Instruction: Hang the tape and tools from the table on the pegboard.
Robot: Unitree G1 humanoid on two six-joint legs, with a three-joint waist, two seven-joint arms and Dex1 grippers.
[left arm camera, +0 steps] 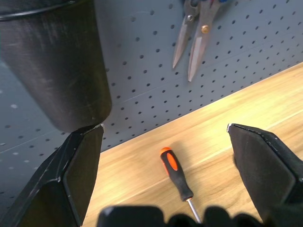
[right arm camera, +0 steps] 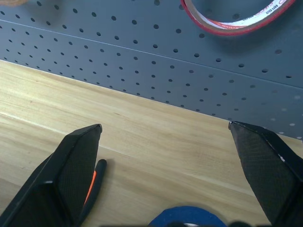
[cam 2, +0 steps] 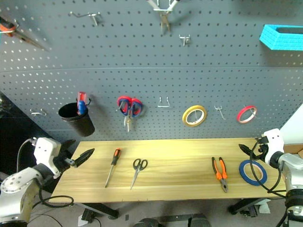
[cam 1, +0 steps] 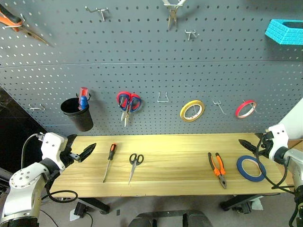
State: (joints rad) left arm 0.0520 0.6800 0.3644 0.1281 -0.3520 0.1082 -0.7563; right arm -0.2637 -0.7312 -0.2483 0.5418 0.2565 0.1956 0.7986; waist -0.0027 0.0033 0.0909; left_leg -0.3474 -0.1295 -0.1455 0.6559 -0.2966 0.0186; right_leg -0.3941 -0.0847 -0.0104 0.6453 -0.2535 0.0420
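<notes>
Plainly, both claws stand wide and hold nothing. The left gripper (cam 1: 80,152), two black fingers spread apart, hovers over the left end of the long workbench top of light yellowish wood planks (cam 1: 175,182), just below the black plastic cup (cam 1: 77,114) that hangs on the large dark grey perforated pegboard (cam 1: 151,71). Nearest to it lies the slim screwdriver with the orange-and-black handle (cam 1: 109,161), flat on the wood, and beside that the small silver scissors with black handles (cam 1: 134,165). The right gripper (cam 2: 249,148), equally wide, hangs over the far right end, close to the thin blue ring of tape (cam 1: 251,168). The orange-and-black-handled pliers (cam 1: 217,169) rest between the tape and the scissors.

On the board, a bare wire hook (cam 1: 163,98) sits between the red-and-blue-handled scissors (cam 1: 128,104) and the yellow roll of tape (cam 1: 192,110); another hook (cam 1: 218,106) stands before the red roll (cam 1: 245,109).

Nothing has been hung yet, by my reckoning. The flat blue ring could slide off the table's edge if a finger pushes rather than pinches it. The screwdriver may roll away from a slanted approach, and the left claw sits close enough to knock the cup when lifting.
</notes>
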